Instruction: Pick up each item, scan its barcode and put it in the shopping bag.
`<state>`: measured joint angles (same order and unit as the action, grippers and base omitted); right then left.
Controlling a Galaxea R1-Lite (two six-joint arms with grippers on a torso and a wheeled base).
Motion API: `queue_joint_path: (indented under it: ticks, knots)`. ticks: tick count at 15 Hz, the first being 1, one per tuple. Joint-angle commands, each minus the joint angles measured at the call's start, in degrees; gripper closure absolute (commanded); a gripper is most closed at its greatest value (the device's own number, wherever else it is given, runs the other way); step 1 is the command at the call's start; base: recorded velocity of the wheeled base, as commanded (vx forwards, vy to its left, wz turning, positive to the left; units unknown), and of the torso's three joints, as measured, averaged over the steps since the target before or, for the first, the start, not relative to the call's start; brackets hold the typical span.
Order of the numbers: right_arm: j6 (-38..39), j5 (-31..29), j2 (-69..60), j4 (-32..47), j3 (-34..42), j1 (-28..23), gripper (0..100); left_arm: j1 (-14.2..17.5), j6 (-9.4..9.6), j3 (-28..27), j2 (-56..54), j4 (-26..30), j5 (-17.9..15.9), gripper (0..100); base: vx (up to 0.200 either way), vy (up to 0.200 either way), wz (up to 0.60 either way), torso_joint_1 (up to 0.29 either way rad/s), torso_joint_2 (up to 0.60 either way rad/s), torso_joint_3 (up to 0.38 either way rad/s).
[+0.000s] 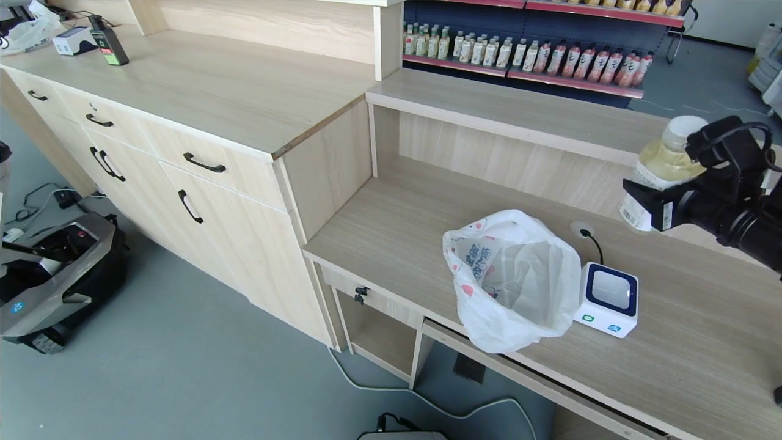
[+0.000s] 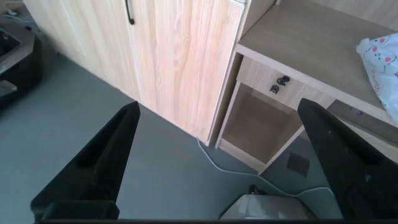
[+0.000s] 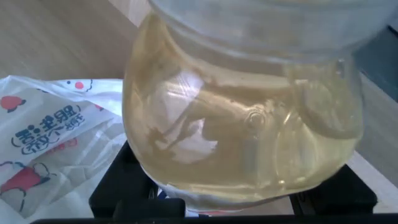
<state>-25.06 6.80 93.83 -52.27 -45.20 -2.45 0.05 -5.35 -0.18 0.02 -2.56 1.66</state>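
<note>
A clear bottle [image 1: 661, 166] of pale yellow drink with a white cap and label hangs in the air at the right, above the wooden counter [image 1: 702, 360]. My right gripper [image 1: 655, 205] is shut on its lower part. Up close the bottle [image 3: 242, 118] bulges over the dark fingers [image 3: 124, 196], with the shopping bag [image 3: 50, 143] to the left. The white plastic shopping bag [image 1: 513, 278] stands open on the counter. Beside it sits the white barcode scanner [image 1: 609, 297], below and left of the bottle. My left gripper [image 2: 221, 162] hangs open over the grey floor, away from the counter.
A taller wooden cabinet [image 1: 201, 91] with black-handled drawers stands to the left. Shelves of bottled drinks [image 1: 525, 55] line the back. A cable [image 1: 595, 244] runs from the scanner into a hole in the counter. A dark machine [image 1: 49, 275] rests on the floor at far left.
</note>
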Motion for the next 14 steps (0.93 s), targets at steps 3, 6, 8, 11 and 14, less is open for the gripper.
queue_joint_path:
  ticks: [3, 6, 8, 11, 14]
  knots:
    - [8.63, 0.14, 17.26, -4.94, -4.54, 5.88, 100, 0.04, -0.01, 0.01, -0.02, 0.01, 0.10, 0, 0.000, 0.000, 0.00, 0.000, 0.00, 0.000]
    - [10.91, 0.14, 22.01, -7.58, -5.07, 7.64, 100, 0.04, -0.01, 0.01, -0.02, 0.01, 0.01, 0, 0.000, 0.000, 0.00, 0.000, 0.00, 0.000]
    - [11.62, 0.14, 27.55, -11.01, -7.09, 9.48, 100, 0.04, -0.01, 0.01, -0.02, 0.01, 0.01, 0, 0.000, 0.000, 0.00, 0.000, 0.00, 0.000]
    - [11.62, 0.23, 32.64, -14.26, -9.64, 10.10, 100, 0.04, -0.01, 0.01, -0.02, 0.01, 0.01, 0, 0.000, 0.000, 0.00, 0.000, 0.00, 0.000]
    - [11.79, 0.23, 35.72, -17.51, -11.31, 10.71, 100, 0.04, -0.01, 0.01, -0.02, 0.01, 0.01, 0, 0.000, 0.000, 0.00, 0.000, 0.00, 0.000]
